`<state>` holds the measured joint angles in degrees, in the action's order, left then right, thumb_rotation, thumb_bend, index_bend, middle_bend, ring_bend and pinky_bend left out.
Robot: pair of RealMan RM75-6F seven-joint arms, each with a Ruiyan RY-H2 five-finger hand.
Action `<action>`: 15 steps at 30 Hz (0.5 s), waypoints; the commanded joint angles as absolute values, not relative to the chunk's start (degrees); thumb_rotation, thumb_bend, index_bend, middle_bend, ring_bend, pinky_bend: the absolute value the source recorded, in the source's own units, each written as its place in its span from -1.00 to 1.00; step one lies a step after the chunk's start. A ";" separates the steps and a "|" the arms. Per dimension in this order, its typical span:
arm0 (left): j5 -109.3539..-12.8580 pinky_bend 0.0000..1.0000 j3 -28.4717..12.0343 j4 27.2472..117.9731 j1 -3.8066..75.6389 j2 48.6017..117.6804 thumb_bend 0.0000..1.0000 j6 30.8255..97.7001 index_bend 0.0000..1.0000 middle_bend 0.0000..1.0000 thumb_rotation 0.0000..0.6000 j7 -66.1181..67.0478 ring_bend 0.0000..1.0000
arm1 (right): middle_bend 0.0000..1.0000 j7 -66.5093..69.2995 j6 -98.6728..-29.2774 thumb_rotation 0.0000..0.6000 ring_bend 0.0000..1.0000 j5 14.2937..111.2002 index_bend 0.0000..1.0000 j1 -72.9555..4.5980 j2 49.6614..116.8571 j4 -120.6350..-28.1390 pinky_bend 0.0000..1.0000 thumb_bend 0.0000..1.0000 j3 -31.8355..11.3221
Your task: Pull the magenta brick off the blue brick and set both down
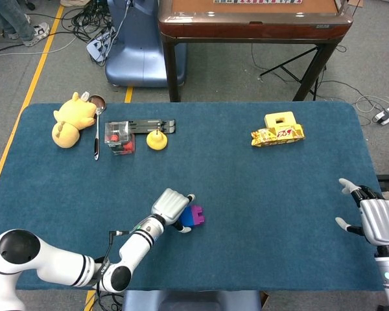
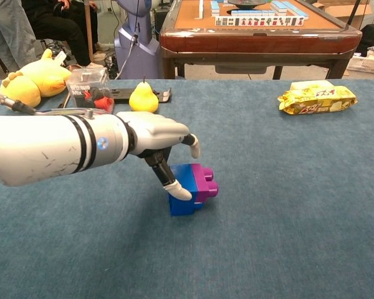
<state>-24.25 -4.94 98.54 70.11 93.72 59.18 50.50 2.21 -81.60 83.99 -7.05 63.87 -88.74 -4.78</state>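
Observation:
The magenta brick (image 1: 198, 214) (image 2: 205, 182) is stuck to the right side of the blue brick (image 1: 186, 220) (image 2: 184, 204), and the pair rests on the blue table cloth near the front. My left hand (image 1: 170, 205) (image 2: 154, 133) hovers just left of and above them, fingers apart. One fingertip (image 2: 177, 190) lies against the blue brick's upper left face, and another finger points out above the magenta brick. Nothing is gripped. My right hand (image 1: 377, 220) sits at the table's far right edge, fingers spread and empty; only the head view shows it.
At the back left lie a yellow plush toy (image 1: 70, 119), a spoon (image 1: 97, 135), a clear box with red contents (image 1: 118, 137), a black holder (image 1: 152, 125) and a yellow pear (image 1: 157, 140). A yellow snack packet (image 1: 277, 135) lies back right. A wooden table (image 1: 253, 19) stands beyond.

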 commanded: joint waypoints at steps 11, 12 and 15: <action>-21.43 1.00 -4.65 98.30 71.11 94.32 -1.00 60.20 -0.42 1.00 0.14 52.95 0.83 | -0.28 2.68 -81.19 1.00 -0.46 83.89 -0.59 -7.15 64.40 -87.99 -0.12 -1.00 -4.67; -21.56 1.00 -4.56 98.14 71.11 94.48 -1.00 60.37 -0.42 1.00 0.15 53.09 0.83 | -0.28 2.67 -81.20 1.00 -0.46 83.90 -0.59 -7.16 64.41 -87.99 -0.12 -1.00 -4.67; -21.89 1.00 -4.43 97.84 71.04 94.81 -1.00 60.74 -0.41 1.00 0.16 53.29 0.83 | -0.28 2.70 -81.19 1.00 -0.46 83.90 -0.59 -7.14 64.44 -87.93 -0.12 -1.00 -4.64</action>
